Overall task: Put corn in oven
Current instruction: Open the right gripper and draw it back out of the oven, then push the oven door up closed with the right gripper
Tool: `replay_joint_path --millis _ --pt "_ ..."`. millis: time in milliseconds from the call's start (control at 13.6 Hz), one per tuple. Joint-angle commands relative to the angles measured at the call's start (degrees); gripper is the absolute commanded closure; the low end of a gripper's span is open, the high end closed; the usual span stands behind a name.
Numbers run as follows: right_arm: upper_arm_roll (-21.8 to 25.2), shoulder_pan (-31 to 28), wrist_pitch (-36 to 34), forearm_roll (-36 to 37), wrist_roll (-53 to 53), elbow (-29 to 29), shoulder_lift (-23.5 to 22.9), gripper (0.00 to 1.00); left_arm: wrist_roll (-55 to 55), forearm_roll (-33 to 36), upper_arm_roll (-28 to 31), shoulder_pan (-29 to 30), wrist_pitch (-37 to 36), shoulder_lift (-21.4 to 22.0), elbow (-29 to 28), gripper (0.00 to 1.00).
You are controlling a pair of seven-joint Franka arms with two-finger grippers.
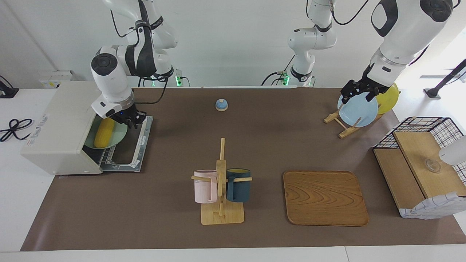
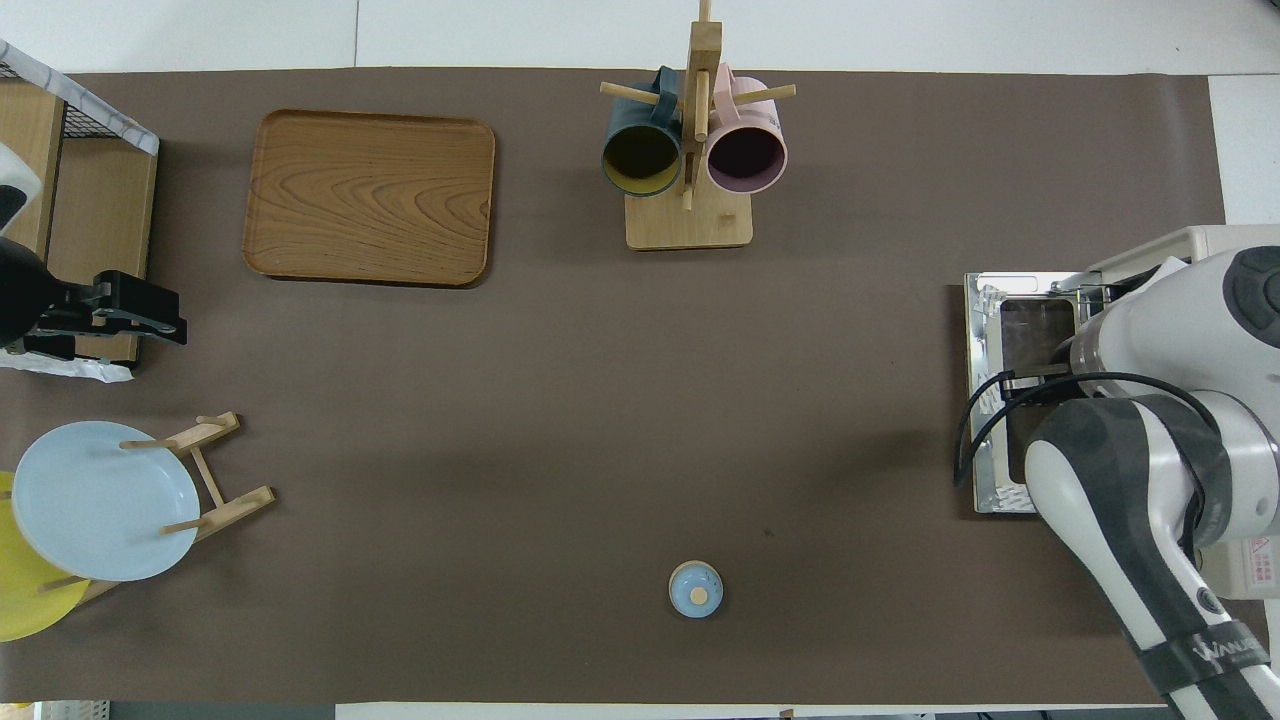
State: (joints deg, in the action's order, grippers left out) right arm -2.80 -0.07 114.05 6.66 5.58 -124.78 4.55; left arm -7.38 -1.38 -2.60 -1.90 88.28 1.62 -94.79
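Note:
The yellow corn [image 1: 104, 132] lies on a pale green plate [image 1: 119, 137] that rests on the rack in the mouth of the cream-white oven [image 1: 58, 127]. The oven's door [image 1: 140, 145] is dropped open. My right gripper [image 1: 128, 118] is at the plate's rim over the open door, right beside the corn. In the overhead view the right arm hides the corn and plate, and only the oven's door [image 2: 985, 400] and a corner of its top [image 2: 1195, 245] show. My left gripper [image 1: 358, 95] hangs open and empty over the plate rack at the left arm's end, and waits.
A wooden rack holds a blue plate [image 1: 357, 110] and a yellow plate [image 1: 389, 98]. A mug tree [image 1: 221, 182] with pink and dark mugs, a wooden tray [image 1: 324, 198], a wire-and-wood basket rack [image 1: 422, 163] and a small blue knob-lidded pot [image 1: 221, 104] stand on the brown mat.

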Motion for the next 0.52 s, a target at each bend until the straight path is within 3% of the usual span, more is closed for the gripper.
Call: replay_joint_path --millis 0,442 --pt "-0.3 3.5 0.4 -2.0 6.3 -3.3 1.4 1.0 0.3 1.1 -0.3 0.7 0.0 0.1 0.1 0.0" --pt "-0.3 4.2 15.0 -2.7 11.3 -14.6 -0.3 1.0 0.3 1.1 -0.3 0.8 0.0 0.1 0.1 0.0"
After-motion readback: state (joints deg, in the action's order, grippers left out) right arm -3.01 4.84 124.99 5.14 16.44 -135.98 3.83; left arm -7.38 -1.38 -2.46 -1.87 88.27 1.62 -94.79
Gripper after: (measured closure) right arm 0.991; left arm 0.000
